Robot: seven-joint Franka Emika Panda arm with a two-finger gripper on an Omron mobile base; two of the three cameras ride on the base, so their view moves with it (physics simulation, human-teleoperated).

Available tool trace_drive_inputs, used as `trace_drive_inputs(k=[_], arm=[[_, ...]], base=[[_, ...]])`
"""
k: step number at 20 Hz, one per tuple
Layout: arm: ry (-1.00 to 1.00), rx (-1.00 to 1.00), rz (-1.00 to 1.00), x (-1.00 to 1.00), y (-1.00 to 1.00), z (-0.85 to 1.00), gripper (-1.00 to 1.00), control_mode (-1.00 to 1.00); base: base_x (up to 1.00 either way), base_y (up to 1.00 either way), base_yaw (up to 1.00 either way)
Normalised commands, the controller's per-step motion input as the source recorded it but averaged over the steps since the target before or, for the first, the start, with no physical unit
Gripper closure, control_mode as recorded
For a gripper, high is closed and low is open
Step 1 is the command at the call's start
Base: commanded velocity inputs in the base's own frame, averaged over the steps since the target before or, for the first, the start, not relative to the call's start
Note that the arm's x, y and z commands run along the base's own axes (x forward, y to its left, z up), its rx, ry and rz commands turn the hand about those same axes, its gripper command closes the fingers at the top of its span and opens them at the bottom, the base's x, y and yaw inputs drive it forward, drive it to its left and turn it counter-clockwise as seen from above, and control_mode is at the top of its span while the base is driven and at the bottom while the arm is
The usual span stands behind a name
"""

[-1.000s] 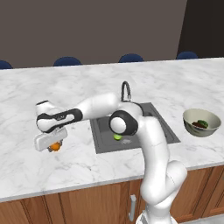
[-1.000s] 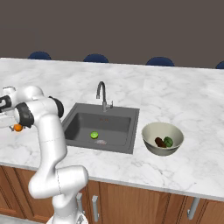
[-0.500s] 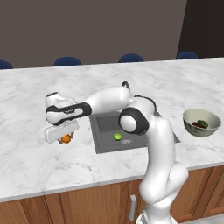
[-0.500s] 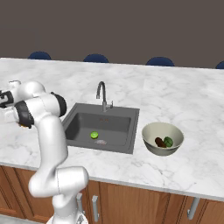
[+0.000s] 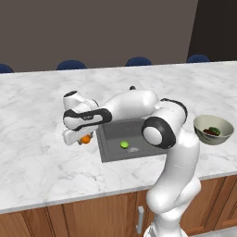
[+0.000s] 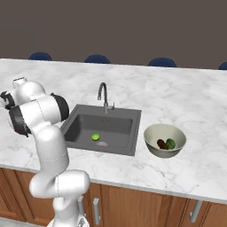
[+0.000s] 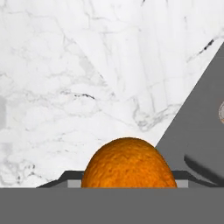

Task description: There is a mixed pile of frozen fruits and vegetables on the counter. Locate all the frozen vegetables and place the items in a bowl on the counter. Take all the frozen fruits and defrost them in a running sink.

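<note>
You have the small orange ball (image 7: 129, 162) clamped in the gripper (image 5: 84, 138); in the hand view its skin is dimpled and matte, a rounded dome sitting between the finger tips. Take the sink (image 5: 113, 147) as your landmark: it is a dark grey square basin with flat walls, sunk into the white, grey-veined marble counter (image 5: 37, 152). The orange ball hangs just beyond the sink's left rim, over bare marble and above the surface. Inside the sink, near the round drain (image 6: 102, 143), lies the bright lime-green round piece (image 6: 95, 137). At the back rim of the sink stands the thin curved faucet (image 6: 103, 94). To the right of the sink, a little apart from it, sits the round pale beige bowl (image 6: 153, 135) with a wide rim; the dark brown oblong piece (image 6: 162, 144) and the glossy dark green oval piece (image 6: 170, 143) lie touching side by side in it. Your arm rises in front of the sink, bends sharply over the basin and reaches out level to the left, with the hand pointing down at the counter.
</note>
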Motion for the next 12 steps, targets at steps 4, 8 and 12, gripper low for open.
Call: trace_drive_inputs(k=[4, 8, 12], arm=[[-0.05, -0.03, -0.02, 0.09, -0.75, 0.11, 1.00, -1.00], [-0.02, -0.05, -0.15, 0.10, -0.73, 0.00, 1.00, -1.00], [0.02, -0.07, -0.23, 0.31, -0.57, -0.07, 1.00, -1.00]], base=[[0.00, 0.00, 0.00], [0.00, 0.00, 0.00], [0.00, 0.00, 0.00]])
